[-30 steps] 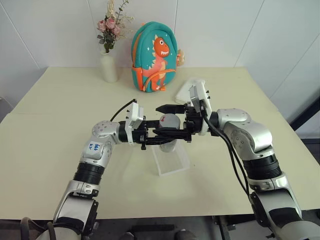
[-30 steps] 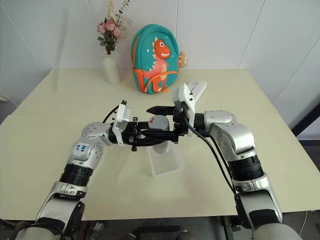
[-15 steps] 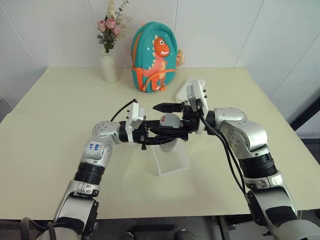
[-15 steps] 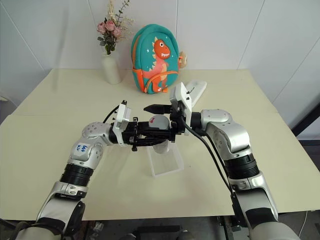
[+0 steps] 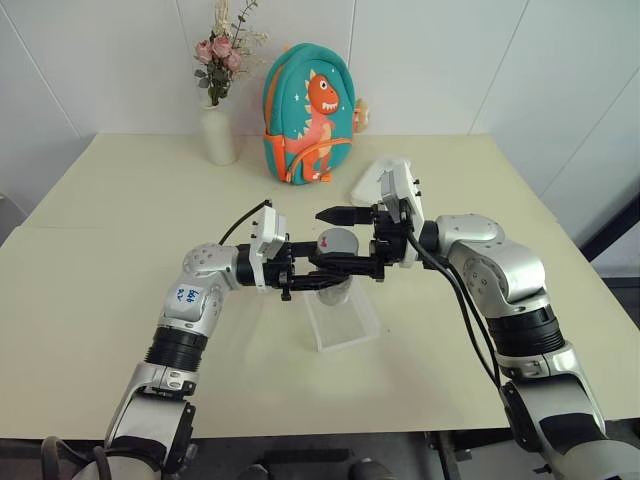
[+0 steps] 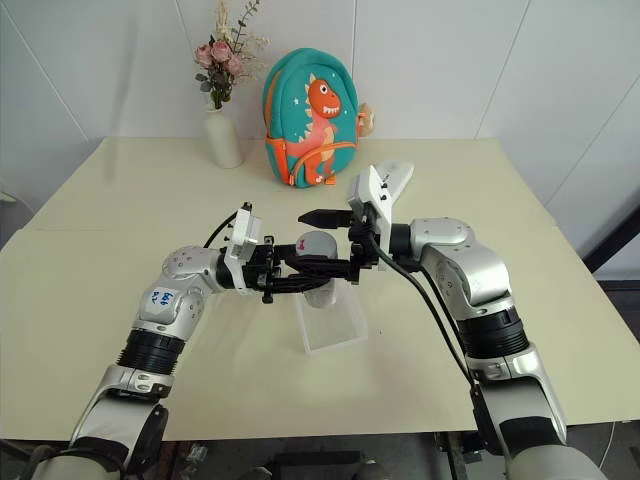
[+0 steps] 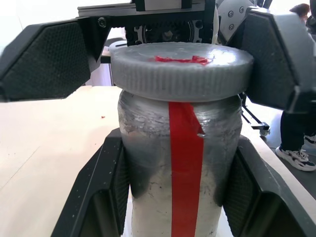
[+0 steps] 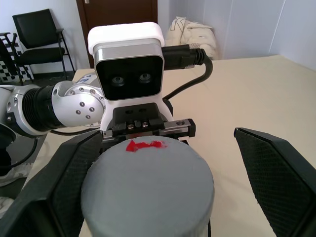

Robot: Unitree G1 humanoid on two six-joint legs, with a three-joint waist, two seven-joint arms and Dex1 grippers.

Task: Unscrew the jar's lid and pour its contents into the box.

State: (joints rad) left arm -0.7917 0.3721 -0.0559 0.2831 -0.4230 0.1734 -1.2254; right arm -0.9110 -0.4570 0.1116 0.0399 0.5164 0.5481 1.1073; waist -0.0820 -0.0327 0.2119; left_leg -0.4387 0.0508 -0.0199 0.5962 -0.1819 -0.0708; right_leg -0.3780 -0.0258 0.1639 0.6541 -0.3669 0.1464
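Jar (image 7: 180, 163) contents only partly hidden behind label and left gripper's (image 7: 173, 197) fingers (image 7: 106, 192).

A pale table (image 5: 100, 260) stands against white panelled walls (image 5: 450, 60). A black chair (image 8: 37, 37) sits by a brown door (image 8: 118, 11).

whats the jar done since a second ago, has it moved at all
No. The jar stays clamped in the left gripper, above the far edge of the box as before.

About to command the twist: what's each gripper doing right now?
Left gripper: shut on the jar.
Right gripper: open, fingers either side of the lid, not gripping it.
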